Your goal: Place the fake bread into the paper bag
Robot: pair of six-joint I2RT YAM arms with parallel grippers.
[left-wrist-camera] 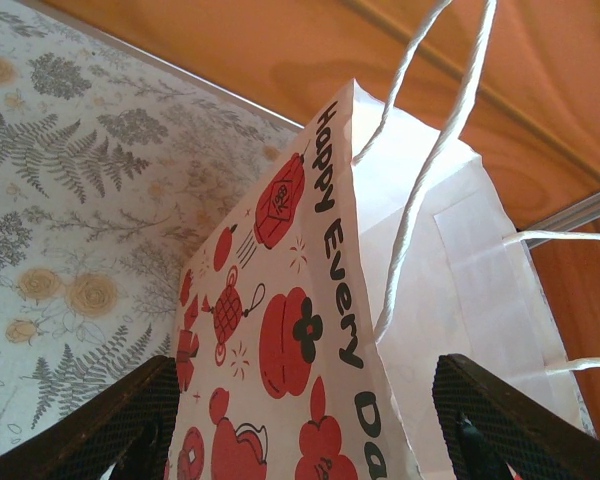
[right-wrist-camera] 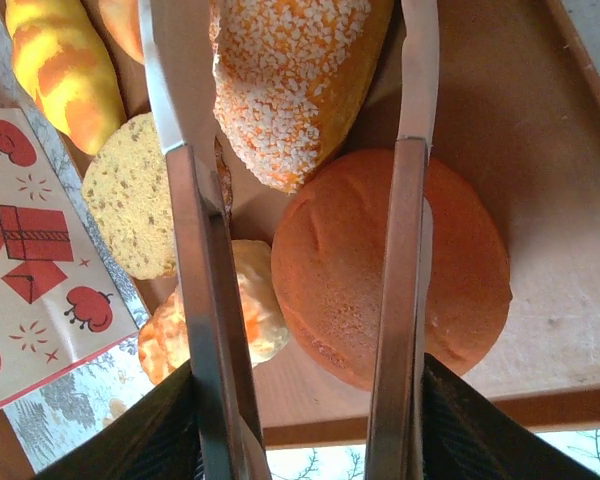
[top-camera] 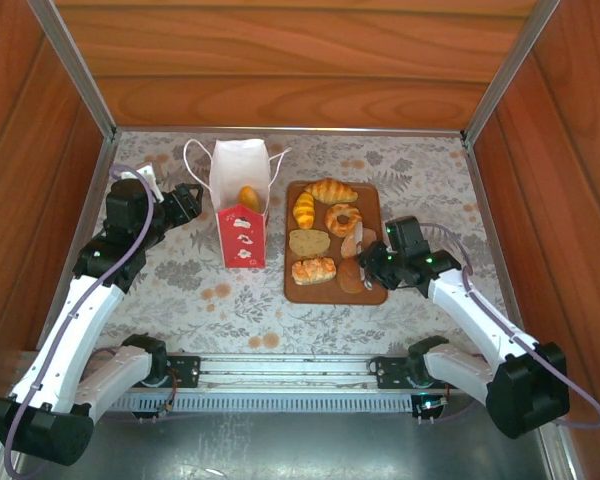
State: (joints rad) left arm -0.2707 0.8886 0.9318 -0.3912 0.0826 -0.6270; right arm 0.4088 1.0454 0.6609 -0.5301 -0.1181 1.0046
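Wood walls (top-camera: 280, 60) box the floral cloth (top-camera: 180, 290); from above, one roll (top-camera: 249, 197) sits in the paper bag (top-camera: 242, 238), with the remaining fake bread (top-camera: 330, 190) on the tray (top-camera: 376, 205) to its right. Left wrist: my left gripper (left-wrist-camera: 305, 375) gapes, the bag's corner beyond its empty jaws, not touched. Right wrist: my right gripper (right-wrist-camera: 295, 60) straddles the sugar-crusted bread (right-wrist-camera: 460, 290); whether it's clenched, I can't tell.

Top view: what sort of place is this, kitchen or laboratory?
Probably a robot test booth, not a kitchen: wooden walls box in the table, the left arm and right arm are bolted to a rail, and the bread on the tray looks like toys.
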